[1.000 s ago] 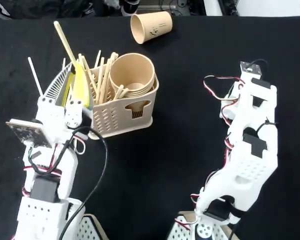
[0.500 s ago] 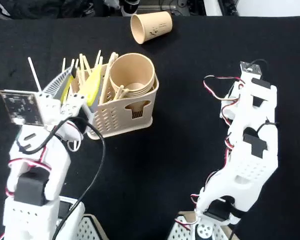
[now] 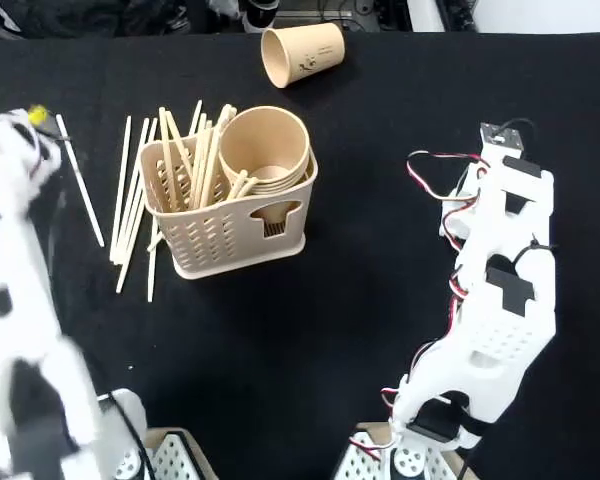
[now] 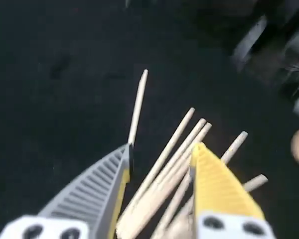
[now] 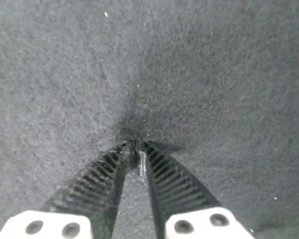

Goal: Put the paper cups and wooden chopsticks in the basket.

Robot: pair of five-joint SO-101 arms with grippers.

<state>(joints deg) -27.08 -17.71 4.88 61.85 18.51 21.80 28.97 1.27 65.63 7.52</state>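
Note:
A beige slotted basket (image 3: 235, 235) stands left of centre, holding a stack of paper cups (image 3: 265, 150) and several wooden chopsticks (image 3: 185, 160). More chopsticks (image 3: 130, 215) lie loose on the cloth to its left, and a single one (image 3: 80, 195) lies farther left. Another paper cup (image 3: 302, 52) lies on its side at the far edge. My left gripper (image 4: 162, 148) is open above the loose chopsticks (image 4: 174, 149), holding nothing; in the high view it is a blur at the far left (image 3: 25, 135). My right gripper (image 5: 137, 147) is shut, empty, tips down over bare cloth.
A black cloth (image 3: 360, 150) covers the table. The right arm (image 3: 500, 290) sits folded at the right side, well away from the basket. Open cloth lies between the basket and that arm. Dark clutter lines the far edge beyond the table.
The left arm swung from over the basket out to the far left. The chopstick it held a second ago is no longer in its gripper. The right arm stayed still.

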